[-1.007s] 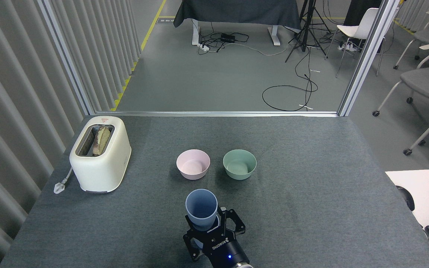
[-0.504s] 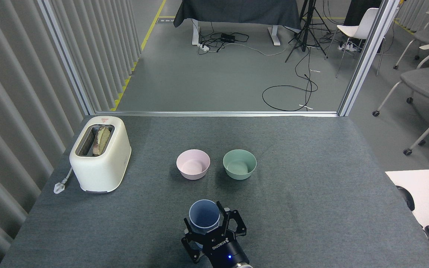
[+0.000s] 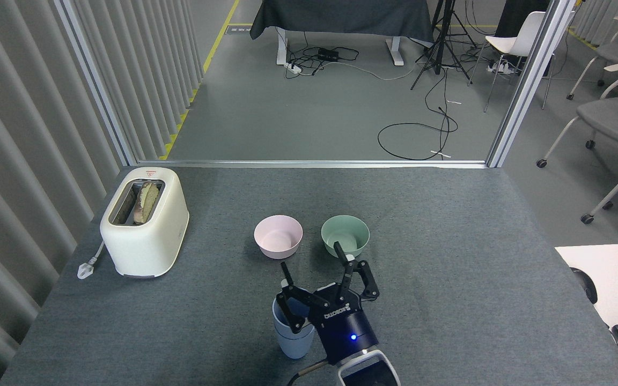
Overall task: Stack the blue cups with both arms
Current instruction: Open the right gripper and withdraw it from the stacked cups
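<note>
Now right end effector spread wide, empty, above upright blue cup on table.

Black end effector — white lettering, seemingly blue light.

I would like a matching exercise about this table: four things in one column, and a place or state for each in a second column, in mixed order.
Things:
1. toaster
2. pink bowl
3. green bowl
4. blue cup

Places or states:
A. nearest the robot, under the open gripper
B. left side of the table, with bread in a slot
C. right of the pink bowl
D. between the toaster and the green bowl

Pairs: 1-B, 2-D, 3-C, 4-A
</note>
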Controlling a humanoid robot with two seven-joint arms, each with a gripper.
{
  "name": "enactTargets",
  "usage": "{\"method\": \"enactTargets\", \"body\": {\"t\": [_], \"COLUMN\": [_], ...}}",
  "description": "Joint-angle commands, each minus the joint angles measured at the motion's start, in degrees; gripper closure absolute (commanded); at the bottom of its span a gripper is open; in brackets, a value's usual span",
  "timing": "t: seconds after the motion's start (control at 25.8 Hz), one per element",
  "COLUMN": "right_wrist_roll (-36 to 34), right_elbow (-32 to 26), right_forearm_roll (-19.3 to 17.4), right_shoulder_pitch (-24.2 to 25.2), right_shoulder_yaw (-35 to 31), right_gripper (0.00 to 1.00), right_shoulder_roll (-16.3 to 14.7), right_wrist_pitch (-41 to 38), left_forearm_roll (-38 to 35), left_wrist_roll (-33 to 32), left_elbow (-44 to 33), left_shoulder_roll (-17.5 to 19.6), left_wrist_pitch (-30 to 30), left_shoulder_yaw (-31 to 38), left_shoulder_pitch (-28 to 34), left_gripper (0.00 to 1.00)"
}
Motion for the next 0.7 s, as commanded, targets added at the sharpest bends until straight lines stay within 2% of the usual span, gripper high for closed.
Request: {"method": "enactTargets", "body": {"t": [0.0, 0.19, 0.27, 0.43, 0.54, 0.66], "right_wrist_roll": [-0.03, -1.96, -6.27, -14.00, -17.17, -17.87], "right_elbow": [-0.50, -0.06, -0.06, 0.12, 0.12, -0.23], "right_forearm_roll": [-1.15, -10.64, -12.31, -12.31, -12.40, -12.75], "right_shoulder_pitch": [0.72, 9.77, 15.13, 23.39, 27.61, 30.34], "right_shoulder_yaw": [-7.73, -13.89, -14.06, -14.33, -14.33, -16.26], "right_gripper": [0.00, 0.00, 0.00, 0.00, 0.00, 0.00], "right_shoulder_roll": [-1.00, -10.05, -12.42, -12.51, -11.72, -10.84], "right_wrist_pitch": [-0.66, -5.05, -4.96, -3.30, -3.03, -2.85], "left_forearm_roll": [0.00, -0.09, -0.09, -0.18, -0.09, -0.09], "left_wrist_roll": [0.00, 0.00, 0.00, 0.00, 0.00, -0.09], "left_elbow": [-0.08, -0.43, -0.43, -0.52, -1.31, -2.10], "left_shoulder_roll": [0.04, 0.04, -0.05, -0.05, 0.12, 0.83], "left_wrist_pitch": [-0.01, -0.45, -0.54, -0.63, -1.42, -6.16], "left_shoulder_yaw": [-0.09, -0.35, -0.35, -0.35, -0.35, -0.09], "left_shoulder_pitch": [0.00, 0.00, -0.09, -0.18, 0.09, 0.61], "left_gripper": [0.00, 0.00, 0.00, 0.00, 0.00, 0.00]}}
